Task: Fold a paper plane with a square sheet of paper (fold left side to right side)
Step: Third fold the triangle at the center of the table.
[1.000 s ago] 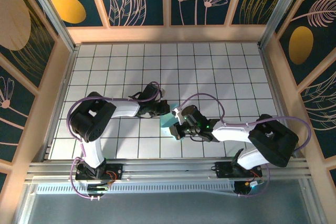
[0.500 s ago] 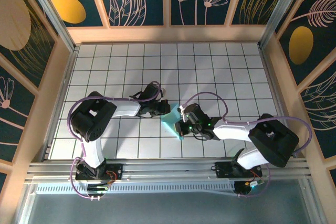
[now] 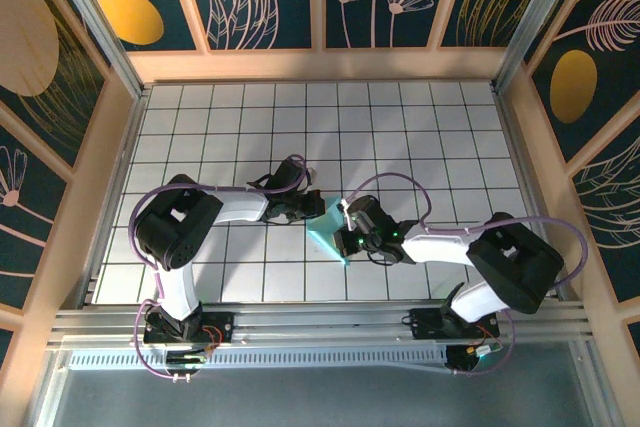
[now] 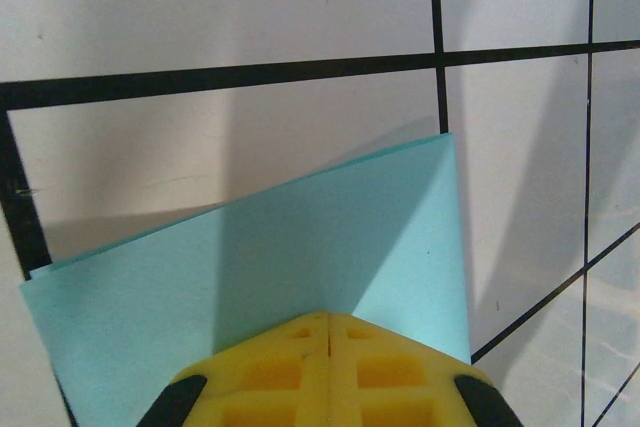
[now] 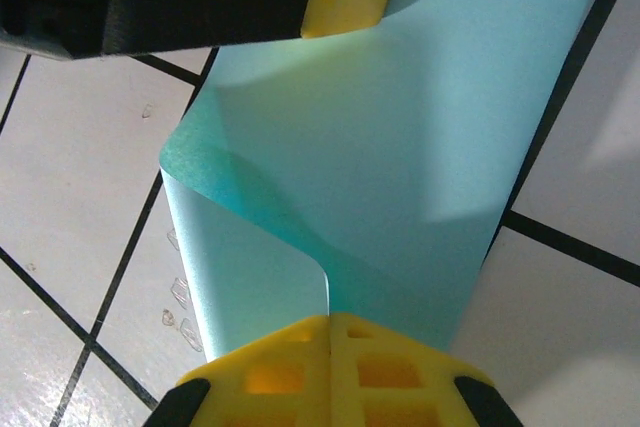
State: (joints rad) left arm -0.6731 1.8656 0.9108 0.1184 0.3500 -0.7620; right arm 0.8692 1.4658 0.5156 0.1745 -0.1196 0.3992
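The main risk is a crooked crease. The white gridded surface point(image 3: 450, 147) looks smooth, so the sheet point(image 3: 326, 231) could skate under any sideways pull. It lies where the two arms meet, with the middle of the surface just beyond it. In the right wrist view one layer of the sheet point(image 5: 400, 147) is raised and bowed into a soft loop, not laid flat. If that loop is pressed down before its free edge lines up with the edge below, the fold would set at a slant and the plane would come out lopsided. A hard tug could also wrinkle or tear such thin paper, and so slight a pinch could let the flap spring back. The left end effector point(image 3: 310, 209) is at the sheet's far left part, its yellow fingers together and resting on the sheet point(image 4: 300, 247). I cannot tell whether a layer is caught between the fingers point(image 4: 270, 367). The right end effector point(image 3: 345, 238) is at the sheet's near right part, with its tips point(image 5: 328, 319) clamped on the raised layer where the curl runs into the seam between them.
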